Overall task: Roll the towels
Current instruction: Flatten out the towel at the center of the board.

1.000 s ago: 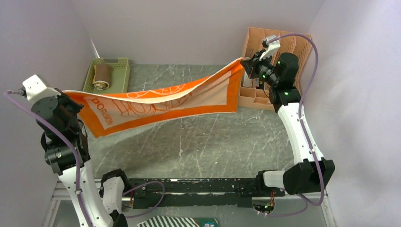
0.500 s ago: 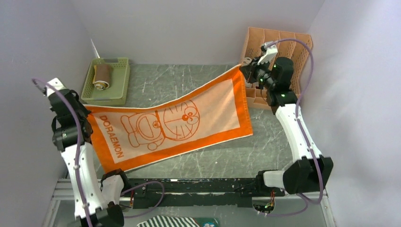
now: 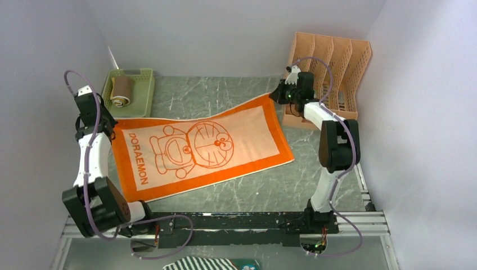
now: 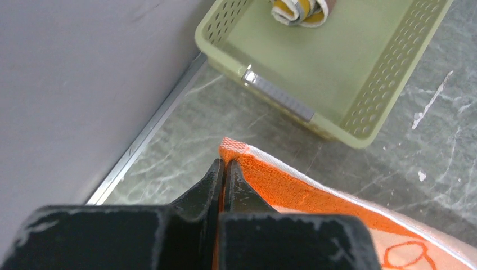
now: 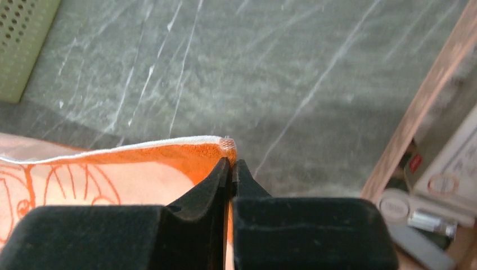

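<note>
The large orange-bordered towel (image 3: 202, 147) with the DORAEMON drawing is spread face up over the table. My left gripper (image 3: 108, 120) is shut on its far left corner, and the left wrist view shows the jaws (image 4: 224, 164) pinching the orange edge (image 4: 315, 194). At the far right corner my right gripper (image 3: 274, 95) is also shut on the cloth; the fingertips (image 5: 231, 163) clamp the orange border (image 5: 140, 169). The smaller yellow-tan towel (image 3: 121, 93) sits rolled up inside the pale green basket (image 3: 143, 90), also seen at the top of the left wrist view (image 4: 298, 10).
The green basket (image 4: 360, 84) stands at the back left, just beyond the towel's left corner. A peach slotted organizer (image 3: 332, 62) with small items stands at the back right, close to my right gripper. Walls close in on the left, the back and the right.
The towel was held stretched in the air between both grippers; both arms came down and its far edge is still held up off the table. Both grips stay on the corners.
</note>
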You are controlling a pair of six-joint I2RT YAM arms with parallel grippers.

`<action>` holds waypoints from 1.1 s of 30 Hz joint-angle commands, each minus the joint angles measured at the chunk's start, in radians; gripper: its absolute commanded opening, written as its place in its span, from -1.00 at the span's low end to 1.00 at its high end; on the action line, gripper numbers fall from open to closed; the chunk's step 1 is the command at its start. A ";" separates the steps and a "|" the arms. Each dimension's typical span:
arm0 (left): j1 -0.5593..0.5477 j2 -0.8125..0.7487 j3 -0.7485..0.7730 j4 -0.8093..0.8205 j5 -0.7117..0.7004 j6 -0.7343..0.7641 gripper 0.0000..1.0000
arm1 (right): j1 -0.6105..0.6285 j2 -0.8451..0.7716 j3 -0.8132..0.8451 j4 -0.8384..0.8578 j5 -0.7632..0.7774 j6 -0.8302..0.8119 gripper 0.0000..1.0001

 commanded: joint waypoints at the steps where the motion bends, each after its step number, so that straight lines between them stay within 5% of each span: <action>1: 0.003 0.074 0.060 0.233 0.044 0.076 -0.86 | -0.008 0.082 0.167 0.060 -0.046 -0.004 -1.00; 13: 0.003 0.167 0.016 0.392 0.027 0.129 -0.86 | -0.009 0.267 0.401 -0.002 -0.059 -0.032 -1.00; 33: 0.003 0.333 0.011 0.285 0.051 -0.068 -0.86 | -0.007 0.255 0.290 0.058 -0.100 -0.017 -1.00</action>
